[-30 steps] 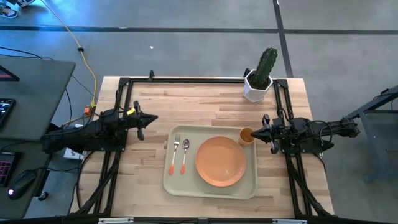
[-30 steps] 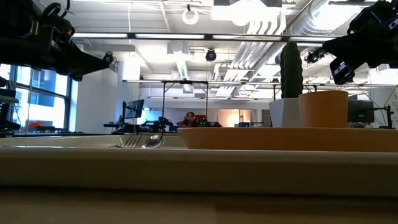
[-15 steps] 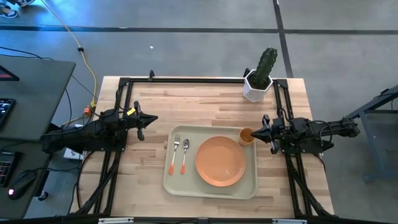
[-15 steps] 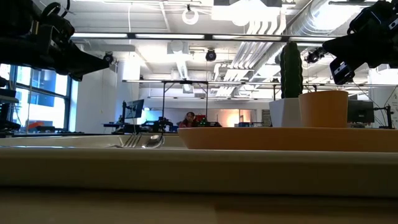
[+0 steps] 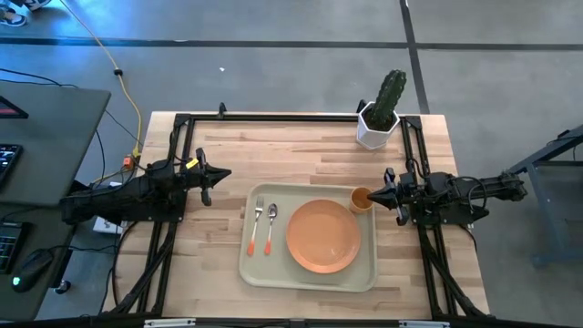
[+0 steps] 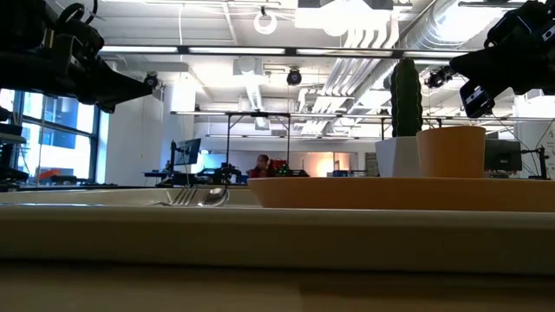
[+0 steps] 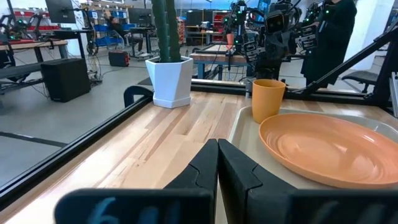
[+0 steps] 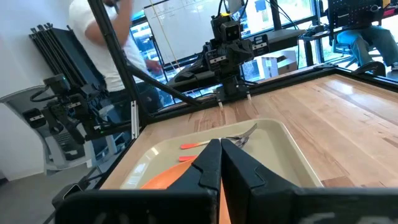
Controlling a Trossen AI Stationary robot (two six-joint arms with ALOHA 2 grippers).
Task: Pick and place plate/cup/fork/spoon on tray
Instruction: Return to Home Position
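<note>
The pale tray (image 5: pixel 251 266) lies on the wooden table. On it the orange plate (image 5: pixel 323 236) lies flat in the middle, and the small orange cup (image 5: pixel 362 198) stands upright at the tray's far right corner. The fork (image 5: pixel 255 227) and spoon (image 5: pixel 271 228) lie side by side on the tray's left part, heads toward the far edge. My left gripper (image 5: pixel 221 176) is shut and empty, above the table left of the tray. My right gripper (image 5: pixel 373 195) is shut and empty, just right of the cup.
A white hexagonal pot with a green cactus (image 5: pixel 380 114) stands at the table's far right corner. Black frame rails (image 5: pixel 182 146) run along the table's left, far and right sides. People show in the room beyond the table (image 8: pixel 115 50).
</note>
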